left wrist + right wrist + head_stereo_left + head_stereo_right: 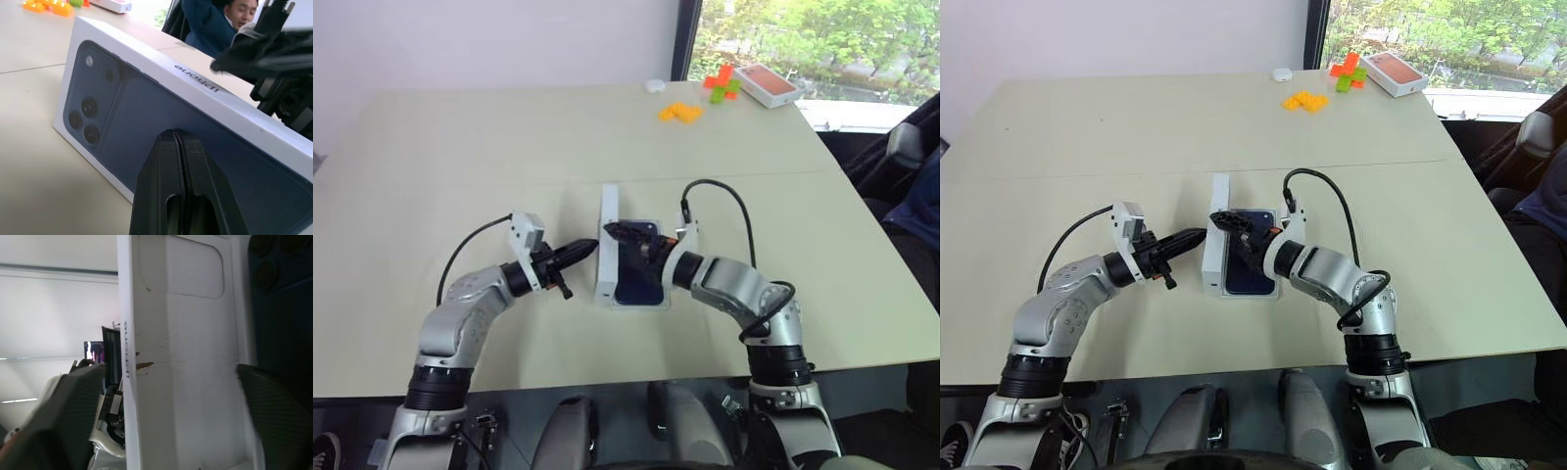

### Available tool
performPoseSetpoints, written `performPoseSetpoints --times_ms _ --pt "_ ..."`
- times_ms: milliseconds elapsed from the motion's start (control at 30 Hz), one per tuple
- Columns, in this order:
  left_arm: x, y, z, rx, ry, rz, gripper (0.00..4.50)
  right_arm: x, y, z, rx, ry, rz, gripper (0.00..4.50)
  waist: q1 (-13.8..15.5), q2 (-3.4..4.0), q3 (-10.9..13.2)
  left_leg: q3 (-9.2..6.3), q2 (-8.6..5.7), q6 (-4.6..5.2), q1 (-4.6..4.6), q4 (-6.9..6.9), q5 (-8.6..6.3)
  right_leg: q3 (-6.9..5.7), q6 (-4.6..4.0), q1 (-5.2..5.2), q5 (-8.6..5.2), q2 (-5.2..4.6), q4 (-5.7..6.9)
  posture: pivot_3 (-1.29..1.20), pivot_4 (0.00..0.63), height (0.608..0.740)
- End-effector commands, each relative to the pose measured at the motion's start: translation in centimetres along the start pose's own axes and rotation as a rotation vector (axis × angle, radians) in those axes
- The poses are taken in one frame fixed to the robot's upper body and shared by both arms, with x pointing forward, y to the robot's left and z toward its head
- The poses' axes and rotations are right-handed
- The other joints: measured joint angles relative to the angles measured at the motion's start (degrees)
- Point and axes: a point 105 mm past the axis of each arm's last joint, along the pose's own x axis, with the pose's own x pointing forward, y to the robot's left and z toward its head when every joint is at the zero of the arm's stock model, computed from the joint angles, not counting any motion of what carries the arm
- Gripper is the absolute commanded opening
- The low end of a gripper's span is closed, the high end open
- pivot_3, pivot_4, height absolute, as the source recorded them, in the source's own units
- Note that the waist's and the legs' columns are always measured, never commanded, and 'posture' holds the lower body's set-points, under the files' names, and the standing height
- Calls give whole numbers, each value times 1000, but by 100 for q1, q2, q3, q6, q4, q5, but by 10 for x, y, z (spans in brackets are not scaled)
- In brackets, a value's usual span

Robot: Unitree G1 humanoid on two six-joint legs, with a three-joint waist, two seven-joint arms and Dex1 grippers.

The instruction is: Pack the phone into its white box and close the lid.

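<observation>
Jaws of left gripper (pixel 587 248) seen shut, tip pressed near printed face of lid (pixel 146 122); right gripper (pixel 161 396) jaws spread wide around lid's edge. Lid stood on edge beside phone (pixel 641 279), already laid in white box (pixel 604 292) on desk (pixel 460 147). Risk judged: lid, unclamped, could be toppled by left tip's push or dropped askew over box.

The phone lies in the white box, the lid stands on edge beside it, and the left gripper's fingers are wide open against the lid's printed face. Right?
Not quite. The left gripper is shut, fingers pressed together at the lid's printed face, as the left wrist view shows. The rest holds: the phone lies in the white box, the lid on edge beside it.
</observation>
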Motion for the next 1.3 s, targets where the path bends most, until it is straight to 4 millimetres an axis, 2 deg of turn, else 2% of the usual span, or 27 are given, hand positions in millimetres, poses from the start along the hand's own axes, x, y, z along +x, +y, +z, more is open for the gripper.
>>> performPoseSetpoints --times_ms 33,200,267,467,600,733,967,1133,1300 --pt "2 -7 6 32 -26 -23 0 -7 18 10 -156 -17 47 4461 1 0 0 2 0 0 0 0 0 0 -3 0 -2 0 0 0 150 740" --pt "5 -10 4 31 -24 -31 0 -23 21 28 -314 -19 44 4461 11 0 1 8 -1 2 0 2 -1 4 -4 0 -3 0 -2 0 150 740" --pt "9 -12 2 28 -22 -42 0 -36 23 38 -489 6 28 4461 27 1 2 9 -1 4 -1 2 -2 4 -3 0 -4 0 -3 0 150 740" --pt "18 -20 4 23 -37 -76 0 -63 11 66 -753 43 -87 4461 54 -2 1 17 -6 26 -2 7 -15 11 22 0 -20 -3 -10 0 150 740" --pt "23 -25 4 23 -37 -102 0 -76 -1 82 -1076 54 -188 4461 62 -1 2 19 -6 33 -3 7 -19 11 32 0 -25 0 -10 0 150 740" --pt "26 -30 0 9 -34 -121 0 -78 -10 93 -1245 62 -239 4461 54 -4 3 24 -9 35 -1 7 -21 16 37 0 -27 -2 -11 0 150 740" --pt "27 -30 7 14 -51 -106 0 -67 -10 93 -1369 73 -210 4461 106 -4 3 25 -10 35 0 12 -20 21 21 0 -14 -3 -8 0 150 740" --pt "17 -19 20 27 -68 -62 0 -61 -8 93 -1409 65 -200 4461 164 -4 3 23 -11 35 1 12 -20 19 18 0 -13 -3 -7 0 150 740" --pt "1 4 33 81 -71 38 0 -59 -3 91 -1486 59 -195 4461 164 -4 3 23 -15 35 0 12 -21 19 17 0 -13 -8 -7 0 150 740"
